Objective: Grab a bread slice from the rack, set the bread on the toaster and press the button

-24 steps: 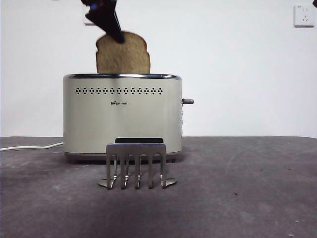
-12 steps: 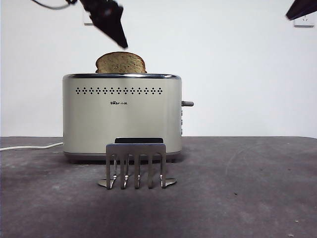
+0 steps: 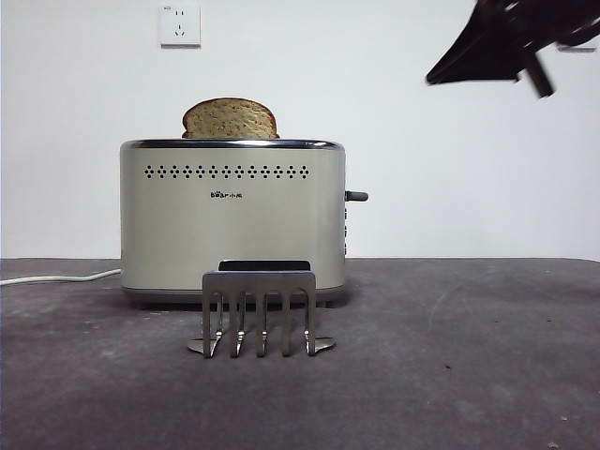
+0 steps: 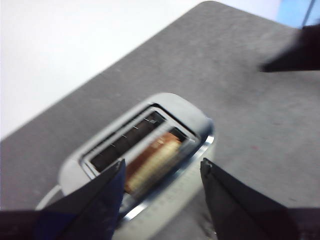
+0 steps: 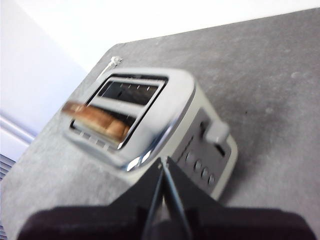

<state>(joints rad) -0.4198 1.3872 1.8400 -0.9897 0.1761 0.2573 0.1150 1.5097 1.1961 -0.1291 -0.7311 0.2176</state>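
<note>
The slice of bread (image 3: 230, 119) stands in the near slot of the cream toaster (image 3: 232, 220), its domed top showing above the chrome rim. Nothing is gripping it. In the left wrist view my left gripper (image 4: 162, 165) hangs open high above the toaster (image 4: 197, 122) and the bread (image 4: 152, 162). My right gripper (image 3: 436, 80) comes in at the top right of the front view, jaws shut, above and to the right of the button (image 3: 356, 196). The right wrist view shows the button (image 5: 218, 132) and the bread (image 5: 97, 122) below. The grey rack (image 3: 259, 314) stands in front of the toaster.
A white power cord (image 3: 56, 277) runs off to the left from the toaster. A wall socket (image 3: 180, 25) sits on the white wall behind. The dark table (image 3: 469, 375) stretches to the right of the rack.
The bread dropped from the left gripper into the slot, and that gripper rose out of the front view. The right gripper has moved in from the top right corner toward the toaster.
</note>
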